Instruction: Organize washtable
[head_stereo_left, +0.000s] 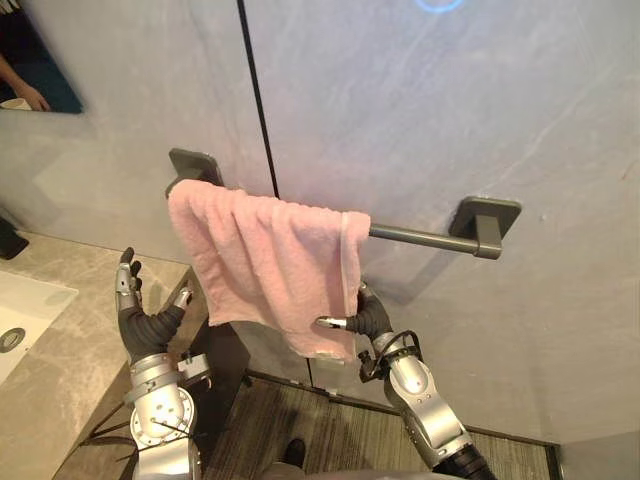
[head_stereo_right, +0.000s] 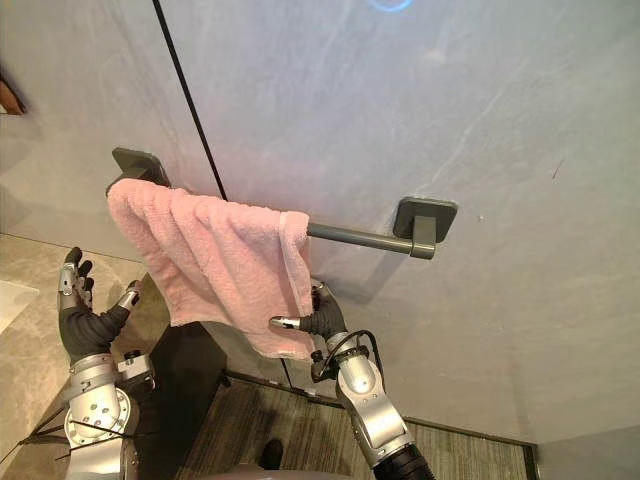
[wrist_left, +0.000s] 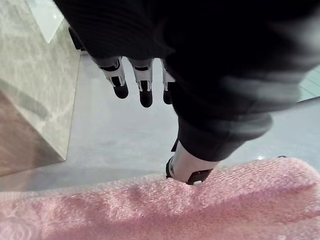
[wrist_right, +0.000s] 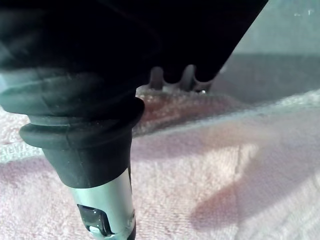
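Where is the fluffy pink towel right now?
The fluffy pink towel hangs over the left end of the dark grey metal wall rail, mid-picture in both eye views, with the robot's right hand at its lower right edge.

Soft, even light on grey wall (head_stereo_left: 450, 120), round glare spot (head_stereo_left: 438, 4) at its top edge. Rail (head_stereo_left: 412, 236) and pink towel (head_stereo_left: 265, 260) throw faint shadows below. Right robot hand (wrist_right: 106, 200) shades towel darkly.
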